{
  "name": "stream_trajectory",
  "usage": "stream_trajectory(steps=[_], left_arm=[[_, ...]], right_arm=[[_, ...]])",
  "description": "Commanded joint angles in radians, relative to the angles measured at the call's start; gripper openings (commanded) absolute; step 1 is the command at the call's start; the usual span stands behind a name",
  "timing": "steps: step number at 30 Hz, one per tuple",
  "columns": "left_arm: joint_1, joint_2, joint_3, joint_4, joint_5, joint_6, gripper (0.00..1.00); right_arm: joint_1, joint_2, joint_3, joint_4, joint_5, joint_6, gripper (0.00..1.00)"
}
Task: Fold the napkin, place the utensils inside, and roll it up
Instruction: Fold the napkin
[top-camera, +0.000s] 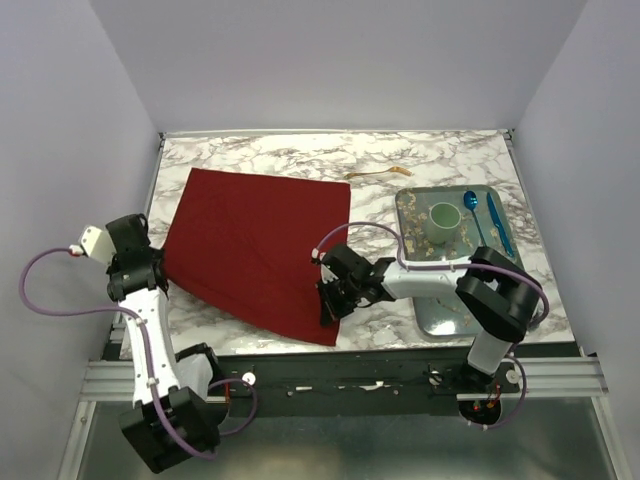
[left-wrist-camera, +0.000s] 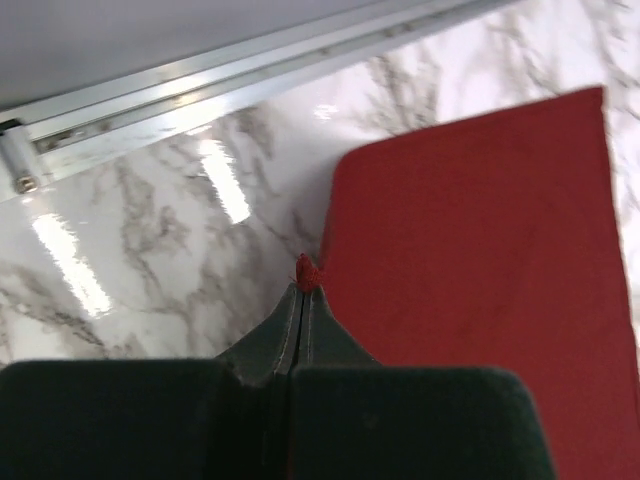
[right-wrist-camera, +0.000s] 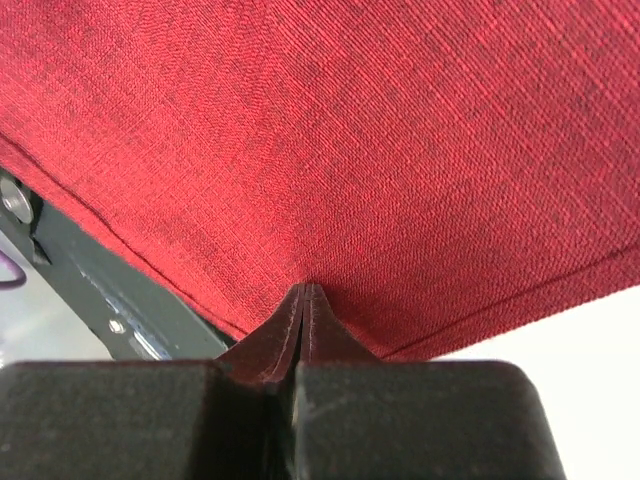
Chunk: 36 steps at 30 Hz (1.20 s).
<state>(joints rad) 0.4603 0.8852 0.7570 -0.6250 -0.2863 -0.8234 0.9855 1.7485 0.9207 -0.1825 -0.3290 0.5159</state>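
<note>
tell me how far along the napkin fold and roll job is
Done: nothing yet; the napkin is spread out unfolded, its left corner lifted off the table. In hand: the left end effector is shut on its left corner and the right end effector on its near right edge, apparently set for the first fold. Left: fold, bring in the gold utensil lying beyond the napkin, then roll.

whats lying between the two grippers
The napkin: the top view shows it spanning from the left gripper to the right gripper, each pinching its edge.
</note>
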Motion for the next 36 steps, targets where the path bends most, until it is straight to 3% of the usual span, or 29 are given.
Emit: stream_trajectory(steps=[1, 7, 14, 19, 23, 36], left_arm=[[-0.167, -0.028, 0.064, 0.018, -0.057, 0.029, 0.00], [-0.435, 0.066, 0.125, 0.100, -0.140, 0.082, 0.00], [-0.713, 0.484, 0.428, 0.189, -0.021, 0.246, 0.00], [-0.775, 0.739, 0.625, 0.194, 0.180, 0.319, 0.00], [-0.815, 0.938, 0.841, 0.145, 0.208, 0.385, 0.00], [-0.936, 1.166, 1.079, 0.090, 0.194, 0.513, 0.00]], right_arm=[[0.012, -0.058, -0.057, -0.026, -0.016, 0.024, 0.06], [-0.082, -0.282, -0.049, -0.098, 0.030, 0.039, 0.10], [-0.359, -0.526, -0.031, -0.189, 0.033, -0.025, 0.14], [-0.461, -0.598, -0.014, -0.235, 0.039, -0.060, 0.15], [-0.475, -0.630, -0.029, -0.238, 0.039, -0.060, 0.15], [-0.484, -0.650, -0.100, -0.236, 0.050, -0.051, 0.15]])
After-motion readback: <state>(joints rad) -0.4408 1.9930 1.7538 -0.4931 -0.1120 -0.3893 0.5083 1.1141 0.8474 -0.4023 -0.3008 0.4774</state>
